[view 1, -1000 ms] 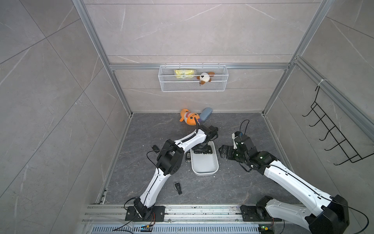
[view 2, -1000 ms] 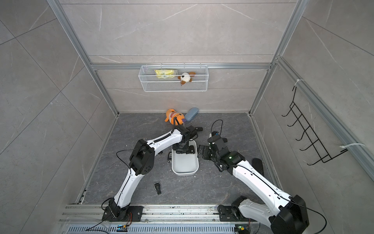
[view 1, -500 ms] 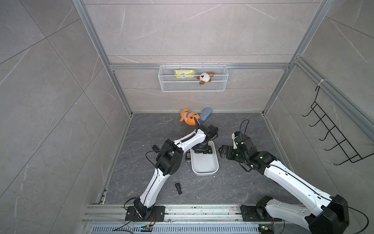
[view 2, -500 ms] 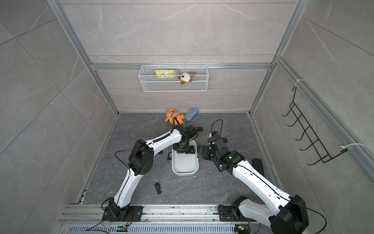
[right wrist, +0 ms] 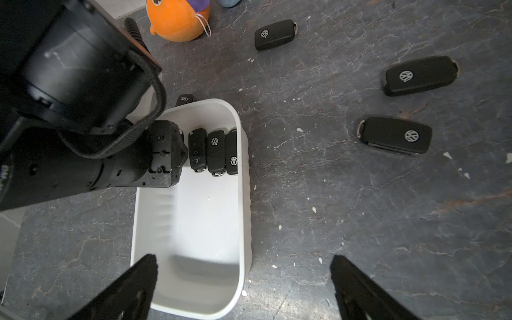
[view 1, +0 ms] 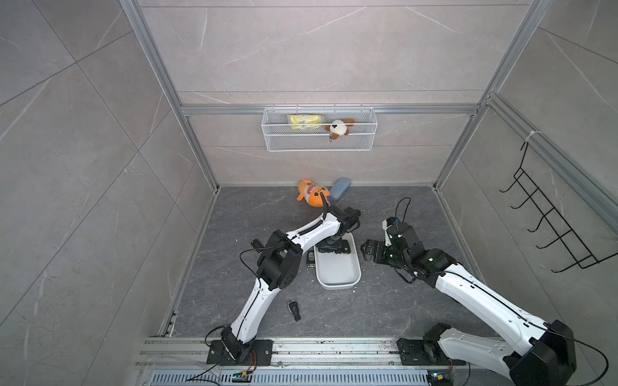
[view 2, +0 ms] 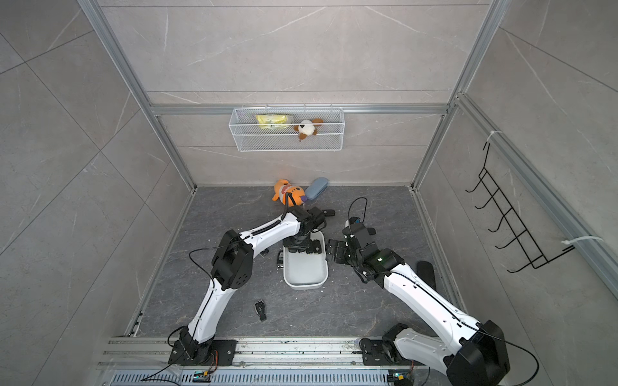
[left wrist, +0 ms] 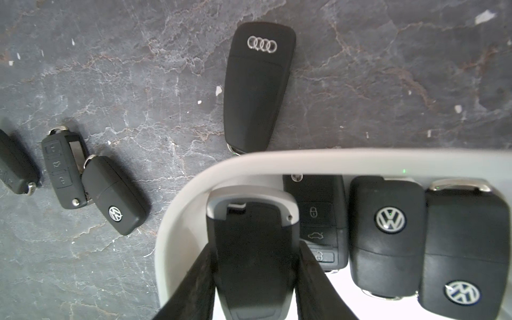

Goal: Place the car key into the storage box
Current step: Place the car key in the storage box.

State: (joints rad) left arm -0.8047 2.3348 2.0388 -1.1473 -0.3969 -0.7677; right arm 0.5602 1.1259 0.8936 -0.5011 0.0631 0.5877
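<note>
- The storage box sat on the floor. Most of its bottom lay bare, with three keys lined against its far wall.
- The right gripper hovered just beside the box, jaws spread wide, gripping nothing.
- The left gripper pointed down into the box, clamping the car key between the corner wall and the row.
- Two keys in the row bore VW badges; an Audi key lay just outside the rim.
</note>
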